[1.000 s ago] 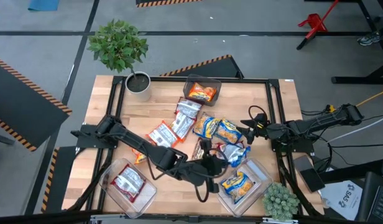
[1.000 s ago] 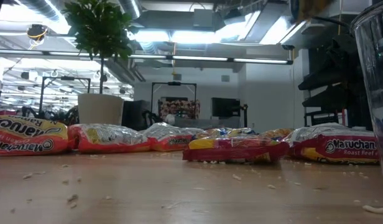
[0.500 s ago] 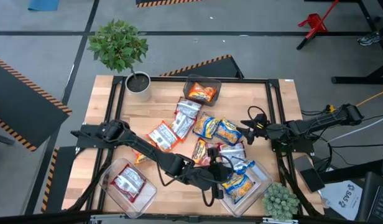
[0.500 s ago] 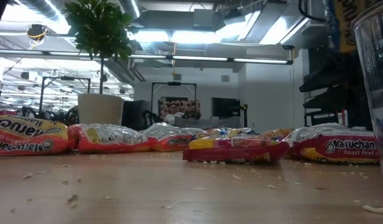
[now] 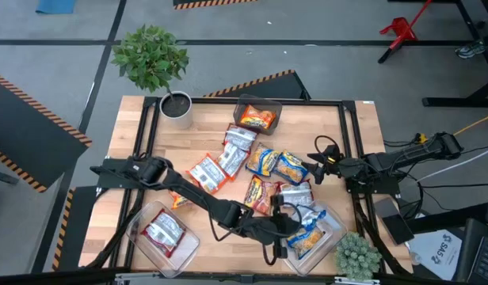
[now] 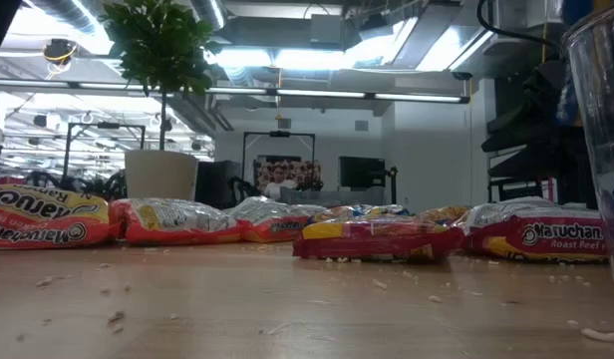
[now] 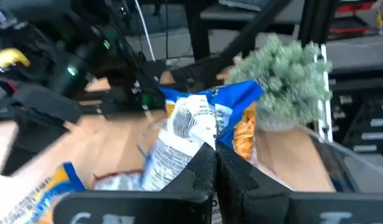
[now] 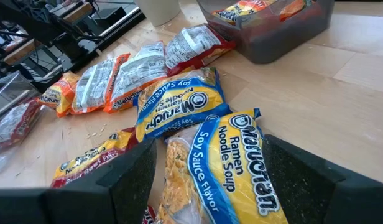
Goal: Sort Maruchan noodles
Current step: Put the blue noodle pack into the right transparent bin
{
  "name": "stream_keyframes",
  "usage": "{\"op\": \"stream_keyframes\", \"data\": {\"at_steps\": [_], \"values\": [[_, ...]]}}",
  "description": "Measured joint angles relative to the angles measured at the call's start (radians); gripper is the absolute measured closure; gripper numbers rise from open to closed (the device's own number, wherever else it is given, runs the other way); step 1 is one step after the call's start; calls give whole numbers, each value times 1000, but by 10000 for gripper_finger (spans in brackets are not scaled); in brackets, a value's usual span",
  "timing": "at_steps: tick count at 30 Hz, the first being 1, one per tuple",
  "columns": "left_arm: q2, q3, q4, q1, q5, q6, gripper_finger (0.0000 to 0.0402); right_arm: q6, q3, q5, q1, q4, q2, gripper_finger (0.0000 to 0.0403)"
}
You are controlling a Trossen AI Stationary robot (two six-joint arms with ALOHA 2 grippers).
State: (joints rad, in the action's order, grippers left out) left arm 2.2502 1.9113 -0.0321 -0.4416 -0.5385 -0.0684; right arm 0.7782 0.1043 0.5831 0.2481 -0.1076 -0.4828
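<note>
My left gripper (image 5: 287,229) (image 7: 215,158) reaches across the near side of the table and is shut on a blue-and-yellow noodle packet (image 5: 307,231) over the near right clear bin (image 5: 333,226). My right gripper (image 5: 314,170) (image 8: 207,155) waits open at the right, just short of two blue-and-yellow packets (image 5: 280,165) (image 8: 232,162) lying flat on the table. Silver-and-red packets (image 5: 228,158) and an orange one (image 5: 256,192) lie mid-table. The far bin (image 5: 258,105) holds an orange packet, and the near left bin (image 5: 141,237) holds a silver-and-red one. My left gripper pinches the blue-and-yellow packet by one crinkled end (image 7: 201,146) between its two shut fingers. The rest of the packet (image 7: 207,115) sticks out ahead of the fingers, over the near right bin. Whether it rests on the packets in the bin, I cannot tell.
A green tufted plant (image 5: 356,255) (image 7: 291,81) stands at the near right corner, close beside the bin. A potted plant (image 5: 177,107) stands at the far left. Bare wood shows along the left side (image 5: 133,134) and the far right (image 5: 347,131). Crumbs dot the tabletop (image 6: 287,299).
My left gripper has carried the blue-and-yellow packet from mid-table toward the near right corner and now holds it over the near right bin. In the low view the packet stood high half a second ago and has since come down. My right arm has kept still.
</note>
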Motion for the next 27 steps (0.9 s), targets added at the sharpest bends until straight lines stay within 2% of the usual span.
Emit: {"op": "stream_keyframes", "data": {"at_steps": [13,21,27], "values": [[22,0,34,-2,58,28,401,3,0,2,0,-19,0,123],[27,0,52,-6,60,58,401,2,0,3,0,-23,0,123],[27,70,23,-11,29,179,401,2,0,18,0,-23,0,123]]}}
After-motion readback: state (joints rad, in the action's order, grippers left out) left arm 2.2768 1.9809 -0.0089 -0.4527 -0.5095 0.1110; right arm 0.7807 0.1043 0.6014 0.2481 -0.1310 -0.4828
